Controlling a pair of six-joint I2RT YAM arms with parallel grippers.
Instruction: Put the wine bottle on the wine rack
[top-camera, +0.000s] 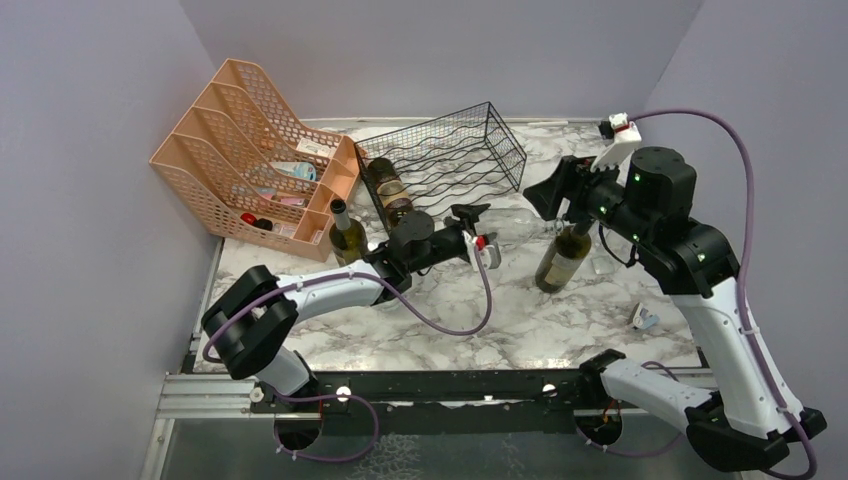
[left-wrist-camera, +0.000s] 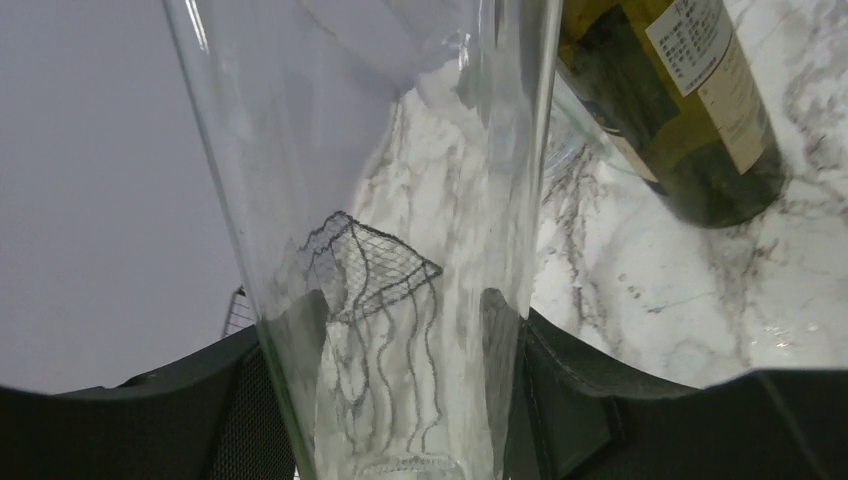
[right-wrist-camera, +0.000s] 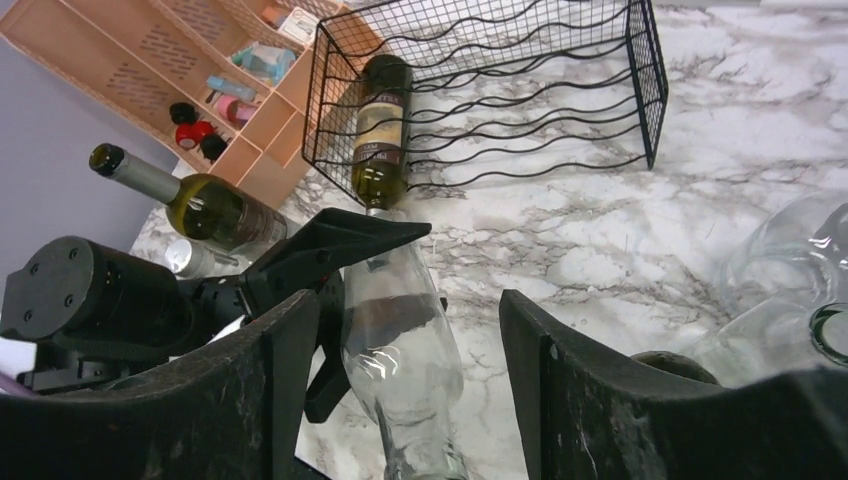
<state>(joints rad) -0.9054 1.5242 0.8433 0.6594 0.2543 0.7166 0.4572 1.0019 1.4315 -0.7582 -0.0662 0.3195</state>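
Wine bottle: one clear glass bottle (right-wrist-camera: 400, 350), see-through, near the middle of the white marble-patterned counter (top-camera: 560, 330), just in front of the rack and outside it; lifted.
Grip, left: left hand (left-wrist-camera: 395, 345) clamped on the clear glass bottle, one black finger on each side.
Rack: one black thin-wire wine rack (top-camera: 470, 150) with wavy tiers, at the back of the counter; one dark bottle with a tan label (right-wrist-camera: 380, 130) lying in its left end.
Other bottles: at least three, two plainly upright; green bottle with a grey foil neck (top-camera: 347, 232) just beside the organizer; olive-green bottle with a pale label (top-camera: 562, 258) under the right hand.
Bottle count: at least five.
Grip, right: right hand (right-wrist-camera: 405, 305) with fingers apart, gripping nothing, above the olive-green bottle's neck.
Organizer: one peach plastic mesh file organizer (top-camera: 215, 130), left of the rack, small items in its slots.
Writing: small print on the pale label, too fine to read; tan label likewise.
Unclear: clear glass bottle at the right wrist view's right edge, cut off.
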